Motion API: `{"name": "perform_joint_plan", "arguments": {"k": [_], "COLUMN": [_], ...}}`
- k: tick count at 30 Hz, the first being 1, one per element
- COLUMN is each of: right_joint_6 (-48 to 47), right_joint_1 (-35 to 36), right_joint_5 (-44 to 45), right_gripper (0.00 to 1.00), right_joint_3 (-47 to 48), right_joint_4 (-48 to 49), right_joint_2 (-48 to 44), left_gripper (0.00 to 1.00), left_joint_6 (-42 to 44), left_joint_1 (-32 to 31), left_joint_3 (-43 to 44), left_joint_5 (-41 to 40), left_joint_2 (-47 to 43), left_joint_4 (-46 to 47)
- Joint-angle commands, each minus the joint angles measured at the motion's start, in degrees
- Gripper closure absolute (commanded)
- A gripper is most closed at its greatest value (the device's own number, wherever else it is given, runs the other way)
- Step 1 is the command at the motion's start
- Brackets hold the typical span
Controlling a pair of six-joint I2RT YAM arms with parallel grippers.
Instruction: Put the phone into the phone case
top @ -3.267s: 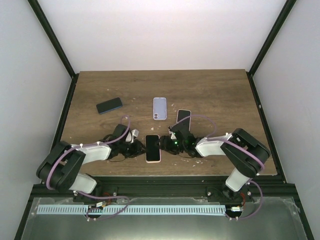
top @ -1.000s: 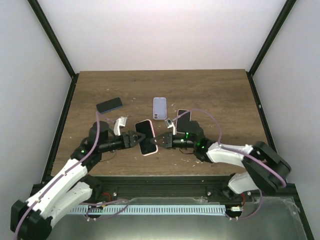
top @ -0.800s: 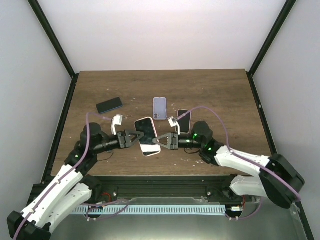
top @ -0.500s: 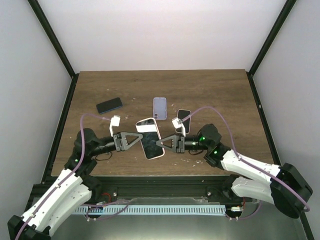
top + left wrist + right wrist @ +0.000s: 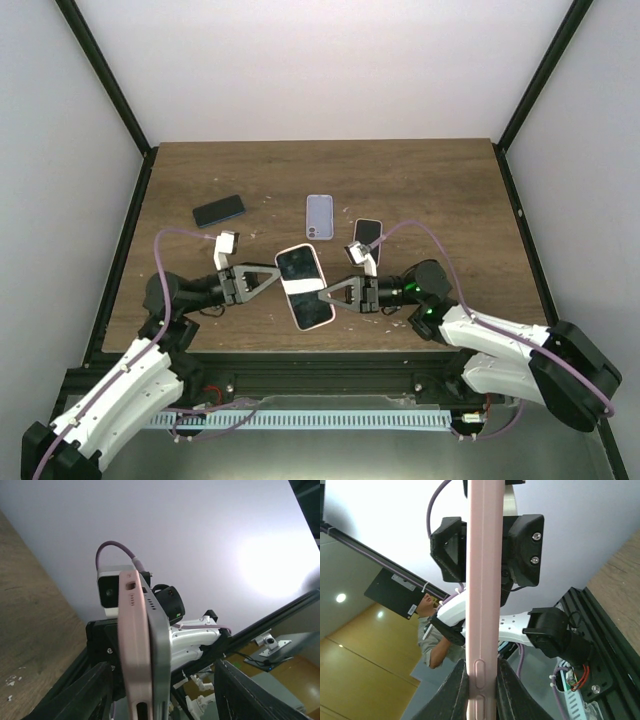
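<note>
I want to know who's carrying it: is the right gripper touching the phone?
Touching. The right wrist view shows the right gripper with its fingers pressed against both faces of the phone, no gap on either side.

Dark-screened phone [image 5: 298,266] in pink case [image 5: 482,605], aloft, screen up.

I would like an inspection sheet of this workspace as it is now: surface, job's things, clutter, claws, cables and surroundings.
Surface: brown wooden table, with scattered white specks.
Job's things: black-screen phone in a pink case, held off the table between the arms; lilac phone case lying flat.
Clutter: dark phone with a blue edge; black phone; both flat.
Claws: right claw shut on the pink-cased phone's faces; left claw open, fingers either side, not touching.
Cables: purple cable looped on each arm.
Surroundings: white walls, black frame posts.
</note>
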Motion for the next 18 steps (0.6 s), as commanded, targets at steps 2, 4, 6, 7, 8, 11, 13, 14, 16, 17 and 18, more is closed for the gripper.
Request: {"name": "perform_joint_plan", "arguments": {"k": [2,4,6,7,8,11,13,14,16,17,18], "right_joint_6": [3.9,4.6,5.1,5.1,5.2,4.9,4.5,4.3,3.7,3.6,3.4], "right_joint_1": [0.3,0.3,0.2,0.2,0.3,0.3,0.3,0.3,0.3,0.3,0.4], "right_joint_5": [-1.4,-1.5,-1.5,-1.6,-1.7,-1.6,-1.4,-1.2,-0.9,-0.7,-0.7], "right_gripper": [0.92,0.92,0.92,0.92,0.92,0.91,0.85,0.83,0.78,0.76,0.74], "right_joint_3": [-0.5,-0.7,-1.0,-0.9,-1.0,-1.1,-1.1,-1.1,-1.1,-1.1,-1.0], "right_joint_4": [11.6,12.7,13.9,14.0,14.0,13.3,12.1,11.3,10.1,9.6,9.1], "right_joint_2": [0.6,1.2,1.4,1.4,1.4,1.1,0.9,0.6,0.3,0.1,0.0], "left_gripper": [0.46,0.5,0.55,0.59,0.62,0.75,0.85,0.88,0.93,0.94,0.95], "left_joint_6": [-2.1,-2.4,-2.6,-2.5,-2.6,-2.7,-2.2,-1.6,-0.2,1.6,2.8], "left_joint_1": [0.2,0.2,0.2,0.2,0.2,0.2,0.2,0.2,0.2,0.2,0.3], "left_joint_3": [-0.1,-0.2,-0.3,-0.3,-0.4,-0.6,-0.1,0.2,1.0,1.7,2.3], "left_joint_5": [0.1,-0.1,-0.5,-0.5,-0.7,-1.0,-1.2,-1.2,-1.4,-1.6,-1.6], "left_joint_2": [-0.1,0.1,0.1,0.1,0.1,0.1,0.2,0.2,0.2,0.2,0.0], "left_joint_4": [5.3,5.8,5.7,5.5,5.6,5.1,3.3,2.1,-1.0,-3.5,-5.7]}}
